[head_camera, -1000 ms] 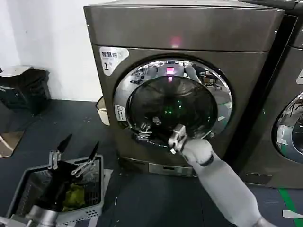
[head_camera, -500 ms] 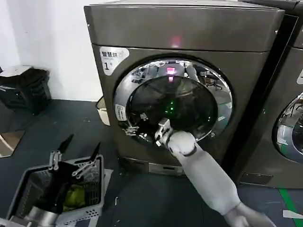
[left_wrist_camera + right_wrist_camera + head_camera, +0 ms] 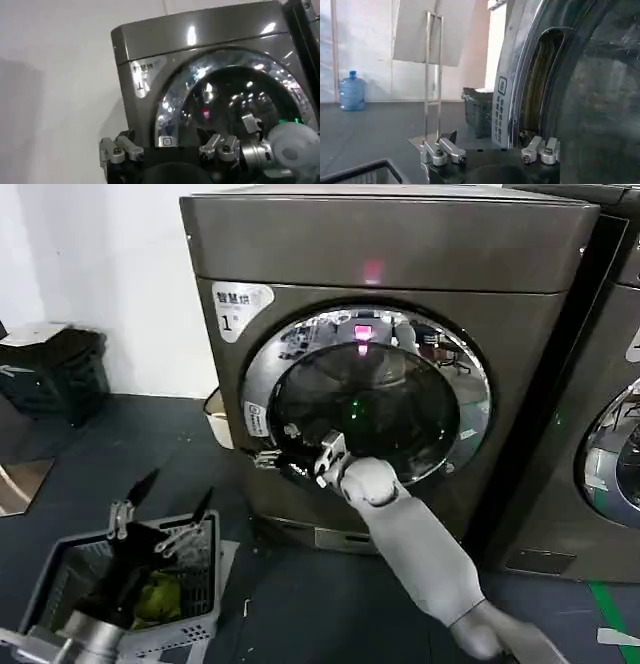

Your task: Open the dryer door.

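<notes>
The dryer point(image 3: 400, 244) is a dark grey-bronze front-loader with a silver label marked "1". Its dryer door point(image 3: 288, 346), chrome-ringed with dark glass, lies against the front. My right gripper point(image 3: 288, 458) is open at the door's lower left rim. In the right wrist view the right gripper point(image 3: 487, 137) straddles the ring's edge, one finger point(image 3: 539, 149) below the handle recess point(image 3: 543, 85). My left gripper point(image 3: 172, 492) hangs open and idle above the basket at lower left. From the left wrist view the left gripper point(image 3: 165, 139) faces the dryer point(image 3: 200, 35).
A grey mesh basket point(image 3: 40, 584) holding a yellow-green cloth sits on the dark floor at lower left. A neighbouring machine point(image 3: 605, 434) stands to the right. A black bin point(image 3: 50, 374) is by the wall at left. A metal frame point(image 3: 432, 75) and water bottle point(image 3: 351, 91) stand farther off.
My right gripper has slid left across the lower part of the door glass to the left rim. The left arm has barely shifted.
</notes>
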`<act>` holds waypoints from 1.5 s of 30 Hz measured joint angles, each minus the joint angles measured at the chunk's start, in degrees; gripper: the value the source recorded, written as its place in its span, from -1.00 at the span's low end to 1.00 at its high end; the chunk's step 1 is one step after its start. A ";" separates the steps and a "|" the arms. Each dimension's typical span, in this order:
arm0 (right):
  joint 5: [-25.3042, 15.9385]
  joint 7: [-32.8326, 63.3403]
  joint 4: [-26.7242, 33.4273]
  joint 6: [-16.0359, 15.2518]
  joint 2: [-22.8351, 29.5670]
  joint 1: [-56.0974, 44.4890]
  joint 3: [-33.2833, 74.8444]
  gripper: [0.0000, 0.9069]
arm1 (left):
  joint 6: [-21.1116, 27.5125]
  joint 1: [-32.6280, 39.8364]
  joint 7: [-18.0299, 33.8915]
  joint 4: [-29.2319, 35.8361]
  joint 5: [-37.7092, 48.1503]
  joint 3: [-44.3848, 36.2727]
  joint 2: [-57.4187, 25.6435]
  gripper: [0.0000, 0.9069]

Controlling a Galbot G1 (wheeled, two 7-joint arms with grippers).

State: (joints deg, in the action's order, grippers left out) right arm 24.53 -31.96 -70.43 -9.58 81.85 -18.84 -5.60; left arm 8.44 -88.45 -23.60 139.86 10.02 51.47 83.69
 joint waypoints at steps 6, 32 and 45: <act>-0.40 -3.54 -3.71 -0.35 -2.36 -1.91 0.26 1.00 | 2.94 1.10 0.05 -1.34 1.33 3.28 -1.60 1.00; 2.90 -34.39 -21.32 -1.63 -14.07 -16.79 9.24 1.00 | 7.51 15.59 3.68 -20.32 18.70 2.18 -20.18 1.00; 2.84 -46.61 -27.41 0.53 -18.95 -25.32 16.46 1.00 | 0.91 26.63 0.32 -34.19 28.77 -11.20 -31.48 1.00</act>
State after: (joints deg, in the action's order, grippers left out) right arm 27.36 -78.57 -97.83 -9.05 62.90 -44.16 10.87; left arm 9.35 -61.82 -23.28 105.67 38.79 40.27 52.21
